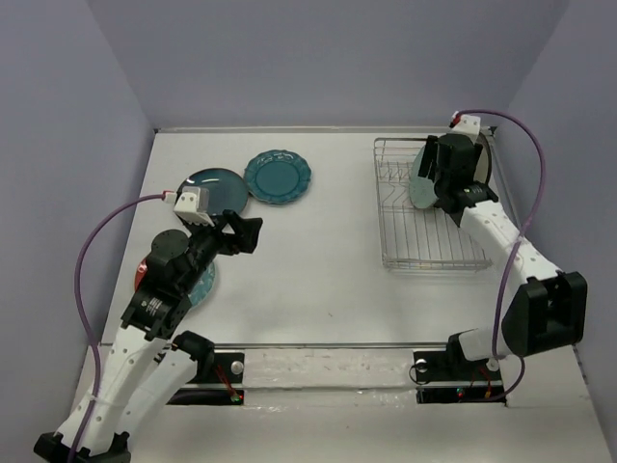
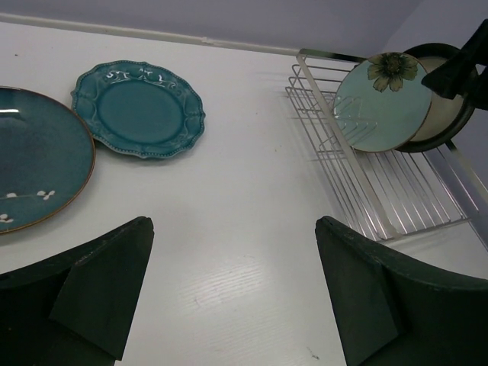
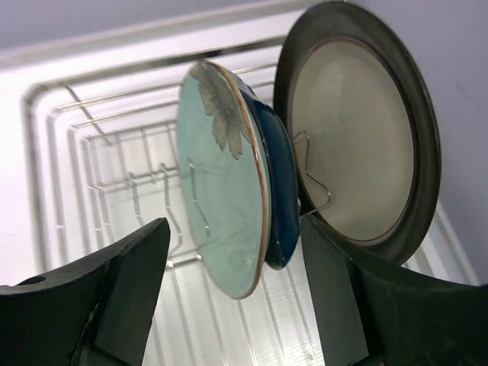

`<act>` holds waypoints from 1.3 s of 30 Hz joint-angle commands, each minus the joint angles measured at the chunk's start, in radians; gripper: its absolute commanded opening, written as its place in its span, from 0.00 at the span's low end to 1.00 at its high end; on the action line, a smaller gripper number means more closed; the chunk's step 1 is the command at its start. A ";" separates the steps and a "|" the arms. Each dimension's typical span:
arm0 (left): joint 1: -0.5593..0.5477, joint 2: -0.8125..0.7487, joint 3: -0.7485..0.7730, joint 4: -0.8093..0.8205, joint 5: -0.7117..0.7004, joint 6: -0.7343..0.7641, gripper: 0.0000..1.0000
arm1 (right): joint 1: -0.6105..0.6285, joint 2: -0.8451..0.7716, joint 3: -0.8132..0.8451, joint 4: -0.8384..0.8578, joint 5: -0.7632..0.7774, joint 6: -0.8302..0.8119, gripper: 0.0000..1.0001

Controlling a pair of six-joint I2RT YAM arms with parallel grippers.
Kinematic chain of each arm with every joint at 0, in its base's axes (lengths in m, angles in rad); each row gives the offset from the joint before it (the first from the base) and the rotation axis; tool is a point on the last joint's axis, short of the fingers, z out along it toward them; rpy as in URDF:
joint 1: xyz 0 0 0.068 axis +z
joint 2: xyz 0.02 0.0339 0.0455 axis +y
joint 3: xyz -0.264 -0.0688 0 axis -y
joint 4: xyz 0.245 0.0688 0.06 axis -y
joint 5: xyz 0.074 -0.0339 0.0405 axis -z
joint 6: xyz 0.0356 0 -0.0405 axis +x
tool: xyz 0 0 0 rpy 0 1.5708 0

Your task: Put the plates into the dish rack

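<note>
On the worktop (image 1: 318, 280), the dish rack (image 1: 424, 246) is set far to the right. Three plates (image 3: 358, 152) are stood up in it, the flower plate (image 3: 221, 198) in front. Four more are laid flat on the left, nearer the left arm. The scalloped plate (image 2: 139, 108) is found ahead of the left tool (image 2: 235, 223), which is spread wide and empty. The right tool (image 3: 232, 232) is held open clear of the flower plate, not squeezing it.
</note>
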 commanded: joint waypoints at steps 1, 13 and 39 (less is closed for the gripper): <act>0.012 0.009 -0.004 0.037 -0.006 0.006 0.98 | 0.027 -0.138 -0.035 0.035 -0.136 0.146 0.75; 0.111 -0.049 -0.001 0.029 -0.180 -0.042 0.96 | 0.517 0.084 -0.023 0.277 -0.579 0.422 0.48; 0.114 -0.112 0.010 0.019 -0.248 -0.043 0.95 | 0.863 1.009 0.640 0.426 -0.876 0.838 0.54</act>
